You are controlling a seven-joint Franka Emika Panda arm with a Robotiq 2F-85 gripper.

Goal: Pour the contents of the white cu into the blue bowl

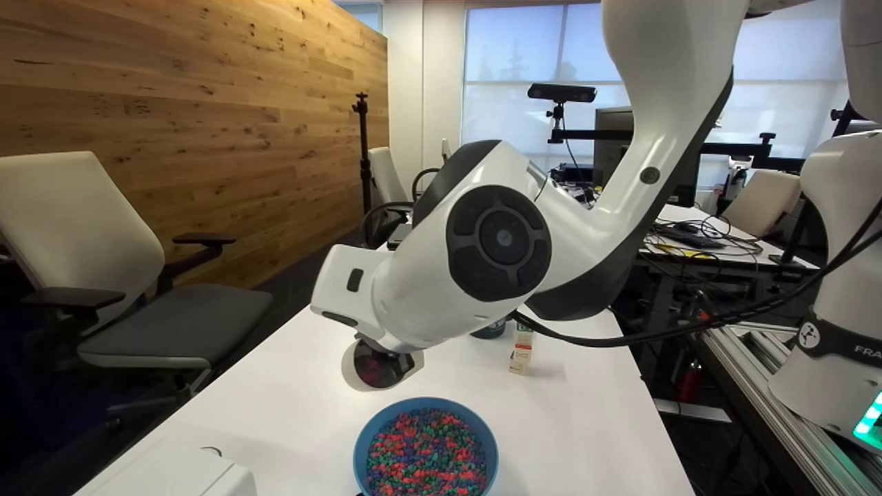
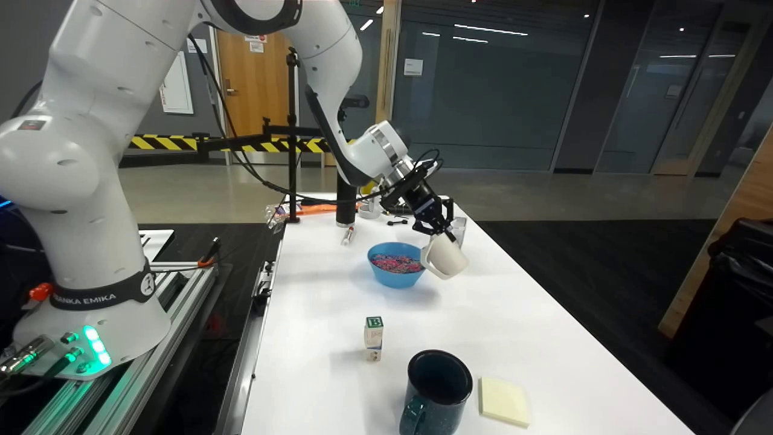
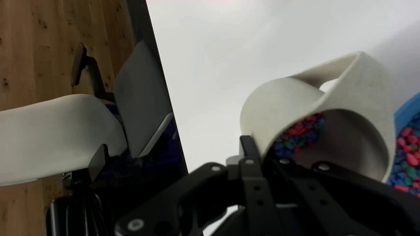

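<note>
The white cup [image 2: 445, 257] is tilted beside the blue bowl [image 2: 395, 280], with its base toward the lower right in this exterior view. My gripper [image 2: 442, 234] is shut on the cup's wall at the rim. In the wrist view, the gripper [image 3: 259, 154] has one finger outside the cup [image 3: 279, 105] and the other at its mouth. Red, blue and green bits [image 3: 300, 134] lie inside along the cup's wall. The bowl [image 3: 407, 113] is at the right edge, holding similar bits. In an exterior view, the bowl [image 1: 363, 441] is near the front; the arm hides the fingers.
A dark teal mug [image 2: 436, 393], a stack of letter blocks [image 2: 374, 338] and yellow sticky notes [image 2: 505, 402] stand on the white table. A clear glass [image 2: 459, 229] and a black post [image 2: 345, 202] are beyond the bowl. A white box [image 1: 176, 468] is at the table's front left.
</note>
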